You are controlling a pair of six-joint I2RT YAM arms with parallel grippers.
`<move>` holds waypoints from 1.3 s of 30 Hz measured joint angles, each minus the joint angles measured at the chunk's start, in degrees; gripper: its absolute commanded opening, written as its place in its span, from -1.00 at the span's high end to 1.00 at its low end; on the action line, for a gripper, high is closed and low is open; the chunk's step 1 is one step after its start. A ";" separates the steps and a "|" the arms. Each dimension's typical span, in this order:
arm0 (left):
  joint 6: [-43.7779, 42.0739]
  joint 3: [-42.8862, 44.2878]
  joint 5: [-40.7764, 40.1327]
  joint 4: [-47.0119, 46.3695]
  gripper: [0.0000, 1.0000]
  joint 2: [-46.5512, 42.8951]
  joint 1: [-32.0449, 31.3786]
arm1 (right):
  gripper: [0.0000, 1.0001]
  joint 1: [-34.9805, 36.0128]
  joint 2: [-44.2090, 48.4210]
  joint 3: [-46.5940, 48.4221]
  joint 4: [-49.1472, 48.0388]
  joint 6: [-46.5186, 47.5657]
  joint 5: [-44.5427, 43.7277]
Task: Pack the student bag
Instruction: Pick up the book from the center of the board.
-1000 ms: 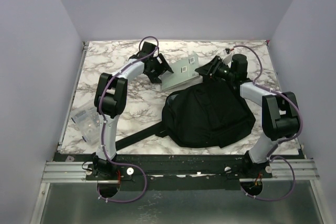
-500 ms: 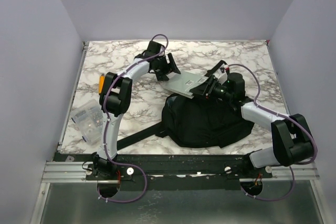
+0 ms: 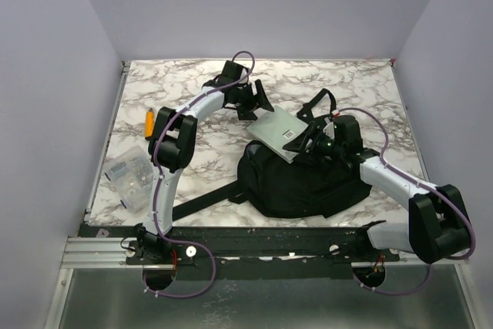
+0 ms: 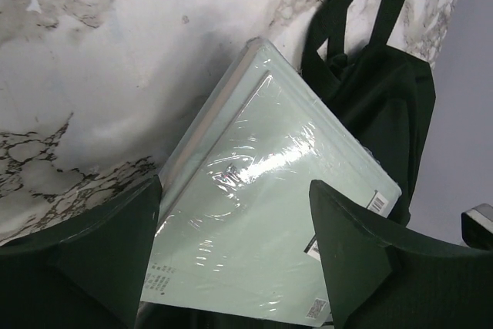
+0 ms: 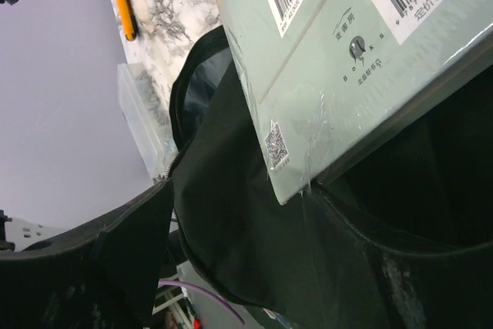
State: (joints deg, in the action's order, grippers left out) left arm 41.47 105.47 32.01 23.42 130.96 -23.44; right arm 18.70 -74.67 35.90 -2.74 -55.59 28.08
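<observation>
Table [image 3: 362, 82]: a marble-patterned top that carries everything below.

Backpack [image 3: 296, 186]: black, soft and slumped on the near right part of the table, in front of the right arm. Its mouth is unzipped and faces the far side. A handle loop [image 3: 323, 102] stands up behind it, and one long strap [image 3: 204, 202] trails towards the near left.

Book [image 3: 281, 132]: pale green and wrapped in glossy film, with barcode stickers on the cover. It lies tilted. Its near corner dips into the backpack's mouth and its far end reaches out above the marble.

Left claw [image 3: 254, 102]: at the book's far end. Its fingers [image 4: 100, 252] are spread wide, and the wrist view shows the book between them. I cannot tell whether either finger touches the book.

Right claw [image 3: 308, 140]: at the backpack's mouth, just beside the book's lower corner. Its jaws stand apart across the black rim and are not closed on it.

Clear plastic case [image 3: 129, 179]: near the table's left edge, well apart from the backpack.

Orange pen [image 3: 149, 123]: just beyond the case, lying along the same edge.
</observation>
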 measured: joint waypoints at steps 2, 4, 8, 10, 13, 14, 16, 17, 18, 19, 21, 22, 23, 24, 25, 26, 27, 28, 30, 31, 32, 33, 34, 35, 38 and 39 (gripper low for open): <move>0.02 0.02 0.76 0.17 -0.57 0.00 -0.17 | -0.47 0.00 1.09 -0.39 0.94 -0.33 -0.50; 0.02 0.04 1.25 0.37 -0.57 0.00 -0.33 | -0.50 0.00 1.79 -0.39 2.25 -0.59 -1.07; 0.07 0.07 2.69 0.90 -0.57 0.00 -0.52 | -0.60 0.00 3.78 -0.39 5.35 -0.92 -3.04; 0.28 0.09 3.85 1.60 -0.57 0.00 -0.72 | -0.64 0.00 5.64 -0.39 7.63 -0.44 -4.70; 0.48 0.17 4.68 2.08 -0.57 0.00 -1.29 | -0.63 0.00 8.11 -0.39 10.88 0.66 -7.23; 0.48 0.20 4.81 2.14 -0.57 0.00 -1.42 | -0.63 0.00 8.68 -0.39 11.76 0.98 -7.85; 0.52 0.28 5.22 2.36 -0.57 0.00 -1.66 | -0.61 0.00 9.49 -0.39 12.96 1.44 -8.59; 0.52 0.28 5.35 2.43 -0.57 0.00 -1.70 | -0.55 0.00 9.73 -0.39 13.38 1.66 -9.03; 0.55 0.28 5.53 2.43 -0.57 0.00 -1.75 | -0.52 0.00 9.92 -0.39 13.75 1.79 -9.42; 0.59 0.28 5.62 2.47 -0.57 0.00 -1.75 | -0.53 0.00 10.05 -0.37 14.10 2.12 -9.68; 0.66 0.28 5.88 2.51 -0.58 0.00 -1.75 | -0.58 0.00 10.29 -0.04 15.39 3.13 -10.32; 0.66 0.28 6.01 2.56 -0.59 0.00 -1.77 | -0.63 0.00 10.56 0.22 16.11 3.78 -10.71; 0.66 0.28 6.08 2.64 -0.59 0.00 -1.79 | -0.69 -0.02 11.04 0.39 16.48 4.61 -11.04; 0.63 0.28 6.10 2.75 -0.59 0.00 -1.84 | -0.71 -0.02 11.76 0.63 17.07 5.27 -11.63; 0.61 0.28 6.10 2.84 -0.59 0.00 -1.88 | -0.71 -0.02 12.66 1.03 18.05 5.97 -12.50; 0.57 0.31 6.10 2.89 -0.60 0.00 -1.90 | -0.72 -0.02 13.25 1.44 18.95 6.38 -13.11; 0.46 0.42 6.10 2.99 -0.60 0.00 -1.92 | -0.72 -0.02 13.77 1.97 19.82 6.69 -13.99; 0.42 0.59 6.10 3.15 -0.60 0.00 -1.92 | -0.69 -0.02 14.03 2.40 20.28 6.88 -14.62; 0.22 0.81 6.12 3.32 -0.60 0.00 -1.92 | -0.57 -0.11 13.97 2.38 20.31 6.80 -15.15; 0.17 0.83 6.12 3.32 -0.60 0.00 -1.92 | -0.57 -0.31 13.68 2.03 20.02 6.32 -15.13; 0.04 0.83 6.14 3.37 -0.59 0.00 -1.92 | -0.57 -0.42 13.35 1.49 19.32 5.64 -15.10; -0.02 0.83 6.16 3.39 -0.60 0.00 -1.92 | -0.56 -0.44 13.00 0.96 18.64 4.90 -15.06; -0.13 0.83 6.19 3.43 -0.59 0.00 -1.92 | -0.56 -0.44 12.44 0.28 17.88 3.93 -14.95; -0.17 0.83 6.21 3.45 -0.60 0.00 -1.92 | -0.55 -0.44 11.78 -0.52 16.85 2.99 -14.82; -0.26 0.83 6.27 3.54 -0.60 0.00 -1.92 | -0.44 -0.61 10.27 -2.97 13.18 0.04 -13.97; -0.28 0.83 6.32 3.56 -0.60 0.00 -1.92 | -0.41 -0.70 9.79 -3.65 11.96 -1.03 -13.66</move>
State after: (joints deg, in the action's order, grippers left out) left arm 41.19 106.30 38.33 26.98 130.96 -25.36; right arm 18.00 -64.88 32.25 9.21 -56.62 14.41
